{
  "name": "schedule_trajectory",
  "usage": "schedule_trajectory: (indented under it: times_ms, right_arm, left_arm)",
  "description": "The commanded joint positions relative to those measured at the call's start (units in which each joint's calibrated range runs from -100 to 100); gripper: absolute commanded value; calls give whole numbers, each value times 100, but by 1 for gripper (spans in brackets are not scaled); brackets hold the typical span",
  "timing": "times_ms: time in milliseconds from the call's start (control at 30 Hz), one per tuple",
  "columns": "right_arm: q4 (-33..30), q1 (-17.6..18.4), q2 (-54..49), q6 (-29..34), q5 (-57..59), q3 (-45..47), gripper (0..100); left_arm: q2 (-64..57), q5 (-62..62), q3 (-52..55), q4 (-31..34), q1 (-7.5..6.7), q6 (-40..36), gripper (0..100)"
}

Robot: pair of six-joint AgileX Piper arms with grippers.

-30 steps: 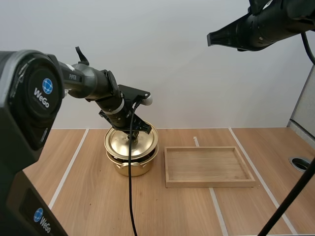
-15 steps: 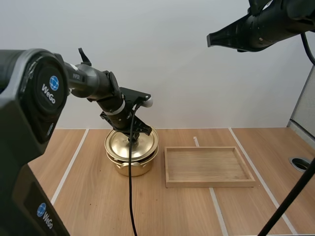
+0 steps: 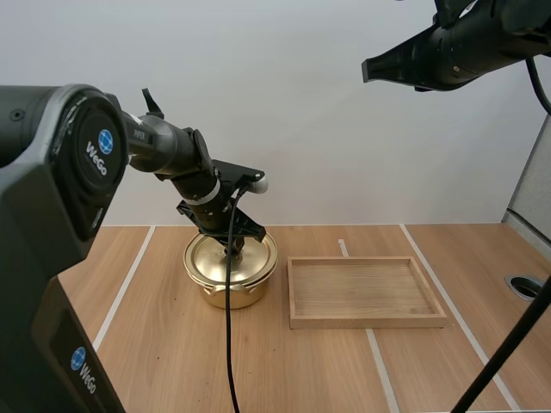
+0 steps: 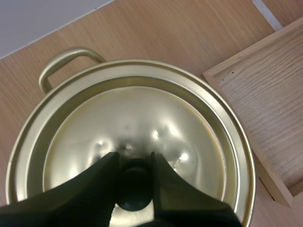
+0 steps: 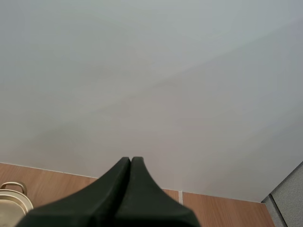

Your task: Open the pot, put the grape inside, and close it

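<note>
Lowered since a second earlier, the lid (image 3: 211, 255) sat level on the pot (image 3: 225, 294), where it had been tilted and raised above the rim. The left arm had dropped a little with it. The left gripper (image 3: 234, 248) was over the middle of the lid. In the left wrist view its fingers (image 4: 99, 184) were clamped on the dark knob (image 4: 135, 187), one on each side, and the lid's edge ran evenly over the pot's rim (no gap that I could make out). The pot stood on the table (image 3: 155, 344) just beside the left end of the wooden tray (image 3: 362, 323), with one loop handle (image 4: 66, 59) on its far side. The right gripper (image 3: 366, 69) hung high above the table, well apart from pot and tray, its fingers pressed together into one wedge on nothing.

The lid hid the inside of the pot, so whether the grape was in there could not be told. Judging by the lid coming down and the right arm parked high, I took this to be the closing step, nearly finished. If so, what was left was for the left fingers to let go of the knob and lift clear. If the grape was not yet inside, the opening and loading were still to do.
</note>
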Motion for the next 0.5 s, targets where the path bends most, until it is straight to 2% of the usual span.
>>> schedule_trajectory:
  times_ms: [0, 167, 233, 300, 367, 433, 467]
  right_arm:
    - [15, -24, -78, -2, 9, 8, 0]
    - [15, -24, -78, -2, 9, 8, 0]
    - [15, -24, -78, -2, 23, 8, 0]
    - [15, -24, -78, -2, 44, 8, 0]
    - [15, -24, -78, -2, 82, 8, 0]
    - [15, -24, -78, -2, 82, 8, 0]
    - [15, -24, -78, -2, 82, 8, 0]
  left_arm:
    - [-3, 26, -44, 21, -18, -27, 0]
    - [-3, 133, -44, 36, -18, -27, 0]
    - [-3, 133, -44, 36, -18, -27, 7]
    - [-3, 133, -44, 36, -18, -27, 20]
    - [-3, 133, -44, 36, -18, -27, 41]
    - [-3, 133, -44, 36, -18, -27, 72]
    - [-3, 133, -44, 36, -18, -27, 83]
